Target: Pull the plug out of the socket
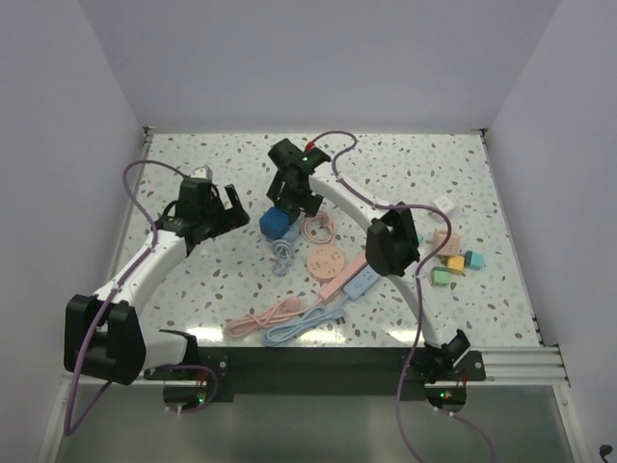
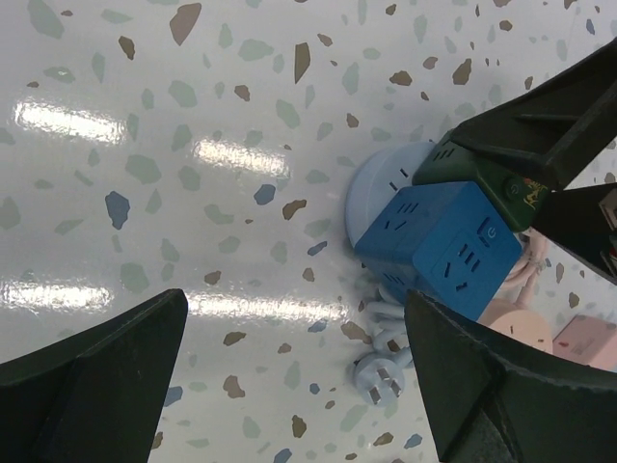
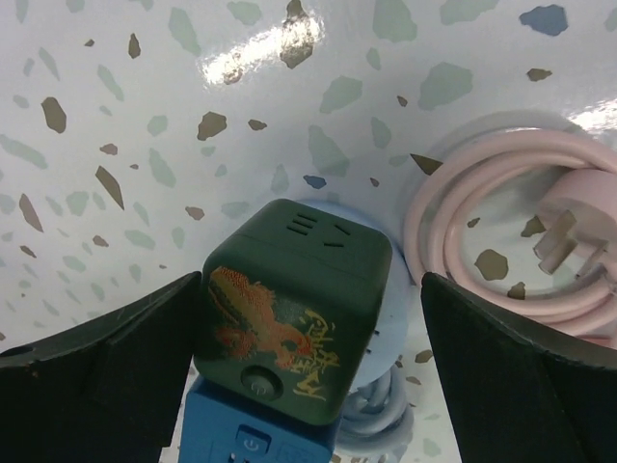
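Right gripper [image 3: 310,280], jaws wide open and holding nothing, straddles the dark green cube plug [image 3: 294,309] joined to the blue cube socket [image 3: 255,439] at lower centre; left gripper [image 2: 296,299] gapes empty.

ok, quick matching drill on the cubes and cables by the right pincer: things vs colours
Things:
1. dragon-print cube
2. cube touching it
3. coiled cable
4. loose plug lying on the table

Colours:
a. pink
b. pale blue
c. dark green
d. blue

Pairs: 1-c, 2-d, 3-a, 4-b
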Available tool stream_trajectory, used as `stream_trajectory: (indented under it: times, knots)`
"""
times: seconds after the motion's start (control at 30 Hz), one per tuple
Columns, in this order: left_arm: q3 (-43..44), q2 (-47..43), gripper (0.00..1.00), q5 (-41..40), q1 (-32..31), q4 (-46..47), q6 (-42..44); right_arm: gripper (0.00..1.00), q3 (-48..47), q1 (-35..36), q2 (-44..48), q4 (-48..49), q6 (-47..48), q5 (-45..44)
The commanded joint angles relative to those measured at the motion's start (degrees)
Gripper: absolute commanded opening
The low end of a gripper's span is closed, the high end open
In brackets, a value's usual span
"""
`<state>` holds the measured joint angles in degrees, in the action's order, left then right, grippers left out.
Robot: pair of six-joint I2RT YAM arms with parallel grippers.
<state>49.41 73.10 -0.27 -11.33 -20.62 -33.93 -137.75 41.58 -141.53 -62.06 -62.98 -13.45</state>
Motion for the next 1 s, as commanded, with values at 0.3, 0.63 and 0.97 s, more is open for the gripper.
stream_trajectory:
  times: [0.3, 0.63, 0.97]
  knots:
    - [-3.18, -1.91, 1.0, 2.12, 0.52, 2.95, -0.52, 0.29, 9.6, 0.17, 3.89, 9.49, 0.92, 7.03]
    - [-5.2, 0.37, 1.0, 13.52, 0.52, 12.0, 1.68, 0.0, 33.32, -3.17, 18.04, 40.04, 18.14, 33.3]
    - [-7.04, 7.67, 0.96, 19.61, 0.52, 19.47, 1.24, 0.0, 45.98, -3.97, 25.34, 50.19, 18.42, 37.97]
